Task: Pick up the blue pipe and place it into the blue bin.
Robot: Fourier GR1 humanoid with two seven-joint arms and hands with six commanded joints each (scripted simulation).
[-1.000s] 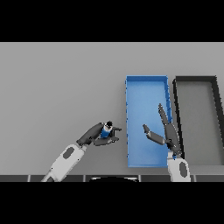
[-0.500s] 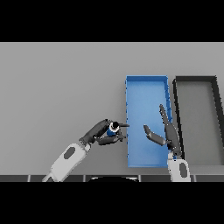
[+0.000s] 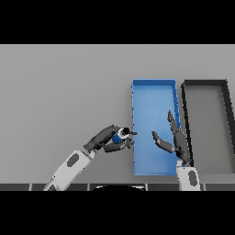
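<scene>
Blue pipe (image 3: 120, 135) is clamped in the left hand (image 3: 106, 139), fingers curled round it, just left of the blue bin (image 3: 154, 87) near its left wall. Right hand (image 3: 174, 141) over the bin's right side, fingers straight, holding nothing. Dark bin (image 3: 206, 83) sits beside it on the right.

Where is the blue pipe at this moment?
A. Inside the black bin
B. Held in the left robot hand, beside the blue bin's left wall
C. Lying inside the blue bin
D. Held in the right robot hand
B: the left robot hand is curled round the pipe, just outside the left wall of the blue bin.
</scene>
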